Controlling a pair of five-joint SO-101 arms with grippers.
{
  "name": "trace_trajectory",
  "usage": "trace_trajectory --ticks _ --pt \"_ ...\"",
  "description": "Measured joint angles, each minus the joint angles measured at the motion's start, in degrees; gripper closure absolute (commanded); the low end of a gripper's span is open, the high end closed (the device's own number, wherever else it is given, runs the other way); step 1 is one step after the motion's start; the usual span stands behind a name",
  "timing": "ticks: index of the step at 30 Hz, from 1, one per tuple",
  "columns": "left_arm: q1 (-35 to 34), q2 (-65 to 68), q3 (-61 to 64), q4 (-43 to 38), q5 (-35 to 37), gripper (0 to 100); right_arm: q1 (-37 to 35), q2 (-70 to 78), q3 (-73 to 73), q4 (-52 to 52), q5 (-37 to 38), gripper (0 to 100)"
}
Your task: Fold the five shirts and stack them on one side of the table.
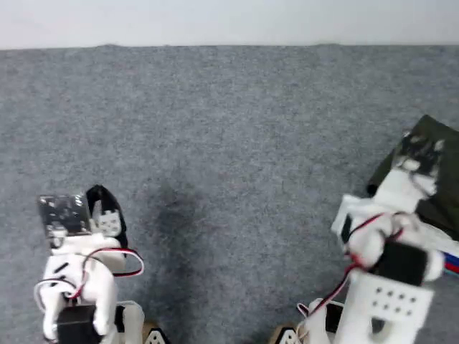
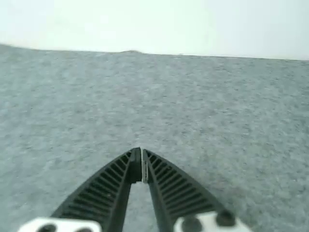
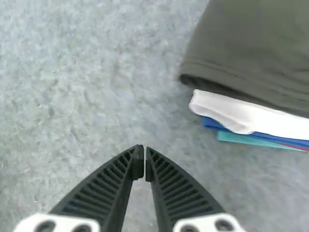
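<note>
A stack of folded shirts [image 3: 251,92] lies at the right edge of the table: a dark olive shirt [image 1: 436,154] on top, then white [image 3: 241,116], blue [image 3: 270,137] and teal [image 3: 251,141] layers, with a thin red edge between the blue and the teal. My right gripper [image 3: 144,153] is shut and holds nothing, just off the stack's near corner over bare grey felt. In the high view the right arm [image 1: 391,236] partly covers the stack. My left gripper [image 2: 141,158] is shut and holds nothing, well above the felt at the table's front left [image 1: 100,204].
Grey felt [image 1: 229,143] covers the whole table. A white wall [image 1: 229,21] runs along the far edge. Both arm bases [image 1: 215,333] stand at the front edge.
</note>
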Motion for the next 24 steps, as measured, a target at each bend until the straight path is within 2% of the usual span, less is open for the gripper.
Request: trace_trajectory --ticks 6,14,24 --pt "1.8 -2.7 6.1 -1.5 0.0 99 -3.8 -18.2 20.6 -8.6 -0.4 99.0" --pt "1.8 -2.2 13.2 -1.5 0.0 99 -6.4 -41.1 39.6 -9.8 -0.4 99.0" --pt "1.8 -2.2 22.1 -1.9 0.0 99 -11.9 -42.4 47.6 -9.7 -0.4 99.0"
